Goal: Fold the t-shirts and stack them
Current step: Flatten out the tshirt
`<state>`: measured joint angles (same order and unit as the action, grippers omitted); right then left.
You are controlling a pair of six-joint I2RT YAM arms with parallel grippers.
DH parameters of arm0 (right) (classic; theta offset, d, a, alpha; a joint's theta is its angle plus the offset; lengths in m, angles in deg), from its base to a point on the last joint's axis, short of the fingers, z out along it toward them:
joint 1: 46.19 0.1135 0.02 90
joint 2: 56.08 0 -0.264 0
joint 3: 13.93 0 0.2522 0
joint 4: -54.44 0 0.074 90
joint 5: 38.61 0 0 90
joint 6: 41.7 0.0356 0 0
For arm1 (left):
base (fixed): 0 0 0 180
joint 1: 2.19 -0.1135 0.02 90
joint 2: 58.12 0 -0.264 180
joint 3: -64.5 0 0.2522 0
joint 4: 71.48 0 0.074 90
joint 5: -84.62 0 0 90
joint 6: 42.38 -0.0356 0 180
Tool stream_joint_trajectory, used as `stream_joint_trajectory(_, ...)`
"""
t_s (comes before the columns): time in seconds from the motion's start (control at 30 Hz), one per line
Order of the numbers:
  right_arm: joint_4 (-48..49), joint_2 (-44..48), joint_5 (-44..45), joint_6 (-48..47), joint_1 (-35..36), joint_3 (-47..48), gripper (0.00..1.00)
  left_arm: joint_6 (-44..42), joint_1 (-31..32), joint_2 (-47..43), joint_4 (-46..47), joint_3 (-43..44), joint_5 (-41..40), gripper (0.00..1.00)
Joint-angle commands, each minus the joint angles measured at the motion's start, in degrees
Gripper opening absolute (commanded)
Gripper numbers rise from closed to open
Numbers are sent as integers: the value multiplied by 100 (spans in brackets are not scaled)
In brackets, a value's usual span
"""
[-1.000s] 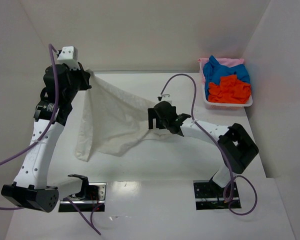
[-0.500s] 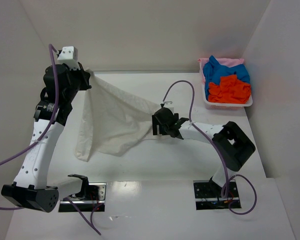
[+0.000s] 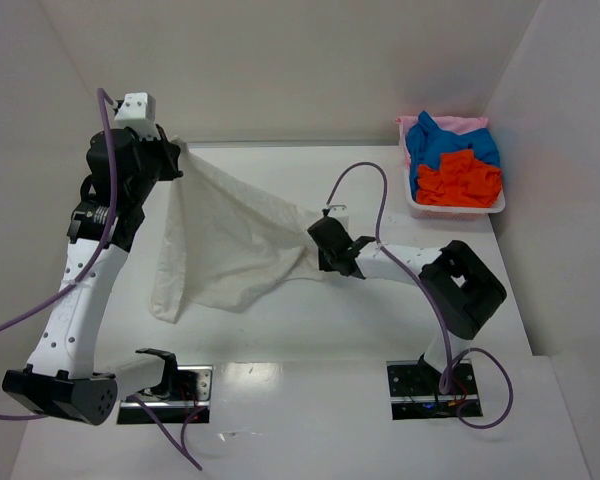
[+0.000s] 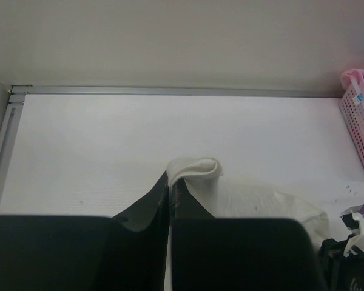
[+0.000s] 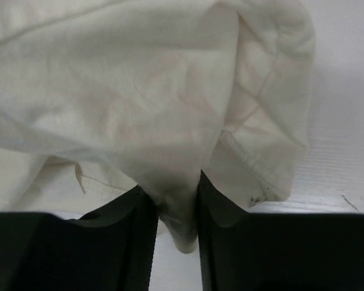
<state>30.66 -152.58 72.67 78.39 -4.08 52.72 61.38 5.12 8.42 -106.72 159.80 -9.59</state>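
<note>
**Q:** Nearest your bases, what is there?
**A:** Bare counter (image 3: 310,335). Then the low corner of the off-white t-shirt (image 3: 225,245), drooping on my left side. I cannot tell if it touches down.

**Q:** Right gripper?
**A:** My right gripper (image 5: 177,209) is low over mid-counter. Its jaws are pinched onto a bunched fold at the shirt's right edge, and cloth fills the gap between them.

**Q:** Left?
**A:** My left gripper (image 4: 171,185) is raised and farther back, jaws pressed together on a rolled corner of the same shirt. The cloth spans between the two grips, sagging in the middle.

**Q:** Beyond that?
**A:** In the far right corner is a white tray (image 3: 455,209). It holds a crumpled blue t-shirt (image 3: 445,145), an orange-red t-shirt (image 3: 462,182) on the near side, and a pink t-shirt (image 3: 462,123) at the back. All are well apart from both grippers.
</note>
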Motion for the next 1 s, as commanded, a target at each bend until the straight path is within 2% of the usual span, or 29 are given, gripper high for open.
stream_joint_trajectory(0.0, 220, -79, 228, 85, -1, -76, 30, -31, -28, -159, 363, 205, -36, 0)
stream_joint_trajectory(0.17, 45, 219, 560, 85, -1, 195, 10, -31, -28, -159, 363, 205, -36, 0)
stream_joint_trajectory(0.4, -500, 1037, 667, -415, -334, 1161, 0, -31, -28, -159, 363, 328, -168, 0)
stream_joint_trajectory(0.5, -641, 1362, 615, -863, -641, 1829, 0, -31, -28, -106, 311, 460, -343, 0)
stream_joint_trajectory(0.63, -834, 1424, 614, -1522, -1081, 3293, 0, 22, -28, 16, 363, 880, -467, 0)
stream_joint_trajectory(0.8, -1133, 994, 842, -2409, -1397, 4966, 0, 22, -28, 315, 311, 1566, -467, 0)
stream_joint_trajectory(0.97, -1186, 651, 1107, -2806, -1469, 6654, 0, 135, -81, 517, 109, 2374, -598, 0)
